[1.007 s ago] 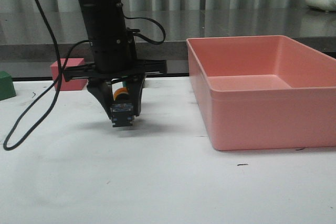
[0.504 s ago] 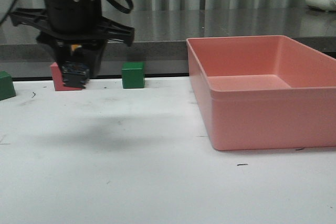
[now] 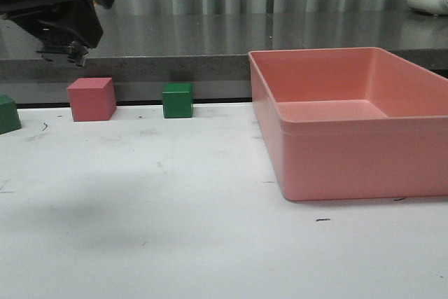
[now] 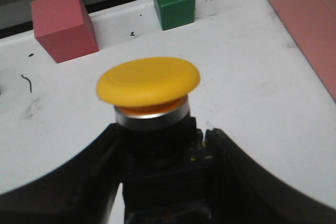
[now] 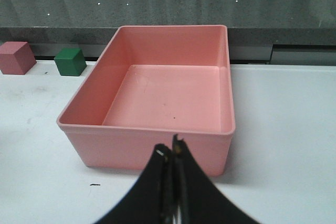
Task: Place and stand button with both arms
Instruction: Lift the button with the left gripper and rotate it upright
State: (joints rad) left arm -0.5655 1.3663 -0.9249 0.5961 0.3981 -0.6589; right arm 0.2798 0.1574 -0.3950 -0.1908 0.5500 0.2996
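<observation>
My left gripper (image 4: pixel 160 145) is shut on the button (image 4: pixel 148 81): its black base sits between the two black fingers, with the round yellow cap and whitish collar standing out past them. In the front view the left gripper (image 3: pixel 64 50) is raised high at the upper left, well above the table; the button hardly shows there. My right gripper (image 5: pixel 169 153) is shut and empty, its fingers pressed together, just in front of the near wall of the pink bin (image 5: pixel 147 148). The right arm is out of the front view.
The large pink bin (image 3: pixel 350 166) fills the right side. A pink cube (image 3: pixel 91 99) and a green cube (image 3: pixel 178 100) stand at the table's back edge; both show in the left wrist view: pink cube (image 4: pixel 63 24), green cube (image 4: pixel 174 0). Another green cube (image 3: pixel 8 114) sits far left.
My left gripper has risen and moved left with the button, from just above the table's middle to high at the upper left. The pink and green cubes are now uncovered.
</observation>
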